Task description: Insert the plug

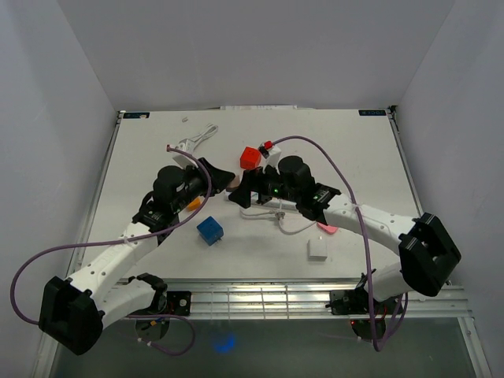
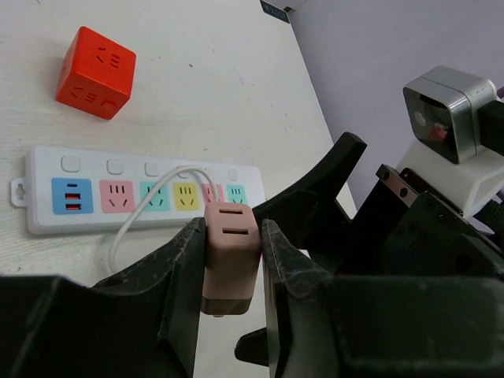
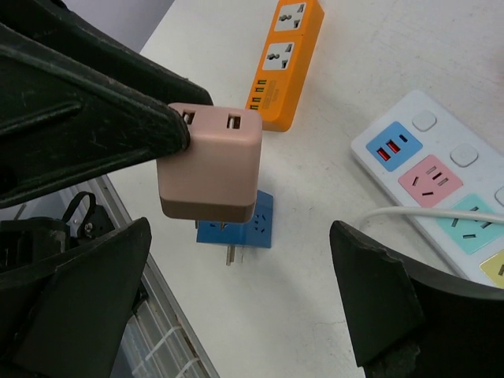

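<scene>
The plug (image 2: 231, 252) is a rose-pink block with two slots on its face. My left gripper (image 2: 231, 240) is shut on its sides and holds it above the table. The right wrist view shows the same plug (image 3: 211, 161) pinched by the left fingers (image 3: 102, 110) and hanging over the tabletop. On either side of it stands my right gripper (image 3: 236, 291), wide open and touching nothing. Just beyond lies the white power strip (image 2: 134, 193) with coloured sockets, a white cable (image 2: 146, 209) curving over it. From above, both grippers meet mid-table around the plug (image 1: 234, 186).
A red cube socket (image 1: 250, 157) lies behind the grippers and a blue cube socket (image 1: 209, 230) in front of them. An orange power strip (image 3: 287, 63) sits under the left arm. A white adapter (image 1: 317, 250) rests near the front edge, and a white charger with cable (image 1: 189, 144) at the back left.
</scene>
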Robot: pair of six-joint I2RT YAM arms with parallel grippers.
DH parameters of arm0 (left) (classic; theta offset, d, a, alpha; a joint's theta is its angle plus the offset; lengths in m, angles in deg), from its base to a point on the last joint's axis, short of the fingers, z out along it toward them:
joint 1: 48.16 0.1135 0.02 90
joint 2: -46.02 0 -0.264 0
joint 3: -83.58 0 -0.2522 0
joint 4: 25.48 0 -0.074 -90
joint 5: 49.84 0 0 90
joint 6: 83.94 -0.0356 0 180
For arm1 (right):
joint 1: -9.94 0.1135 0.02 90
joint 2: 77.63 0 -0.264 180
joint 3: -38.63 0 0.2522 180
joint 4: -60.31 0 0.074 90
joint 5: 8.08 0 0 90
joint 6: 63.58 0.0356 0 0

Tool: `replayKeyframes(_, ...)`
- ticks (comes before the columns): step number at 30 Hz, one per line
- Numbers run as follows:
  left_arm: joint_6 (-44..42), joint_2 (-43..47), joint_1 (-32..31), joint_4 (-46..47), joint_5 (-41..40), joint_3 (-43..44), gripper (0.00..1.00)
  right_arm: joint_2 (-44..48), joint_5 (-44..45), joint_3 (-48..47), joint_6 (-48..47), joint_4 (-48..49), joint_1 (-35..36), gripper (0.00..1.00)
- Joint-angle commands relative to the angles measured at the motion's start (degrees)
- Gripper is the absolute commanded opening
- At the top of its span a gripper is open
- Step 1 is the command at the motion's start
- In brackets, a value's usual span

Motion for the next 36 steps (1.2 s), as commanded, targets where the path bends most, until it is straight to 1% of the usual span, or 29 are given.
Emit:
replayKeyframes(1, 0.7, 0.34, -0.84, 1.74, -2.12, 2.28, 0.0, -0.53, 2.28, -2.89, -0.13, 4.92, 0.46, 1.0)
replayKeyframes(4, 0.61, 0.6, -1.28, 1.74, -2.64, 2.02, 0.0, -0.71, 2.28, -2.89, -0.04, 5.98, 0.64, 1.0)
replayKeyframes(5, 0.78, 0.6, -1.37, 1.74, -2.73, 1.93, 0.0, -0.97, 2.28, -2.98, -0.04, 6.07, 0.73, 0.96)
replayKeyframes(7, 0.87, 0.52, -1.63, 1.74, -2.82, 1.93, 0.0, -1.15, 2.37, -3.24, 0.05, 6.42, 0.81, 0.93)
replayKeyframes(8, 0.96, 0.43, -1.72, 1.74, -2.82, 1.93, 0.0, -1.32, 2.29, -3.24, 0.05, 6.59, 0.81, 0.88)
replayKeyframes(12, 1.4, 0.16, -2.33, 2.17, -2.91, 2.02, 0.0, -2.11, 1.85, -3.33, 0.14, 7.38, 0.73, 0.84)
replayKeyframes(14, 1.4, -0.01, -2.51, 2.35, -3.0, 1.93, 0.0, -2.29, 1.32, -2.98, 0.31, 8.35, 0.73, 0.77)
replayKeyframes(19, 0.87, -0.45, -2.86, 3.32, -1.94, 1.67, 0.0, -2.29, 1.05, -2.54, 0.05, 9.58, 0.81, 0.66)
replayKeyframes(21, 0.79, -0.63, -3.04, 3.32, -1.59, 1.76, 0.0, -2.47, 0.88, -2.72, -0.65, 9.15, 0.9, 0.54)
replayKeyframes(22, 0.78, -0.71, -3.04, 3.41, -1.59, 1.67, 0.0, -2.47, 0.79, -2.63, -0.83, 9.14, 0.82, 0.52)
replayKeyframes(23, 0.78, -0.54, -3.04, 3.32, -1.59, 1.5, 0.0, -2.38, 0.53, -2.54, -1.09, 9.23, 0.81, 0.43)
replayKeyframes(25, 0.78, -0.45, -3.13, 3.32, -1.68, 1.32, 0.0, -2.29, 0.0, -2.1, -2.06, 9.41, 0.81, 0.33)
replayKeyframes(26, 0.61, -0.54, -3.13, 3.23, -1.59, 1.32, 0.01, -2.2, -0.35, -1.93, -2.5, 9.49, 0.81, 0.26)
replayKeyframes(28, -0.27, -1.06, -3.13, 1.92, -0.71, 2.45, 0.08, -2.12, -0.44, -1.66, -4.16, 8.88, 0.81, 0.22)
replayKeyframes(29, -0.53, -1.5, -3.13, 0.78, -0.8, 3.33, 0.17, -1.77, -0.09, -1.58, -4.78, 8.62, 0.9, 0.21)
replayKeyframes(31, -1.23, -2.47, -3.13, -2.56, 0.25, 5.88, 0.27, -1.15, 0.17, -0.79, -6.97, 7.92, 0.81, 0.21)
replayKeyframes(32, -1.32, -2.65, -3.13, -3.79, 0.34, 6.76, 0.36, -0.45, 0.61, -0.52, -7.85, 7.65, 0.73, 0.21)
replayKeyframes(34, -1.5, -2.74, -3.13, -7.04, 1.39, 9.04, 0.44, 0.34, 0.79, 0.53, -9.35, 7.3, 0.81, 0.21)
replayKeyframes(35, -1.59, -2.74, -3.13, -9.84, 1.75, 9.84, 0.47, 1.13, 1.23, 0.8, -10.75, 6.95, 0.73, 0.21)
replayKeyframes(36, -1.59, -2.74, -3.13, -11.26, 1.84, 10.63, 0.51, 1.48, 1.23, 1.06, -11.37, 6.69, 0.81, 0.21)
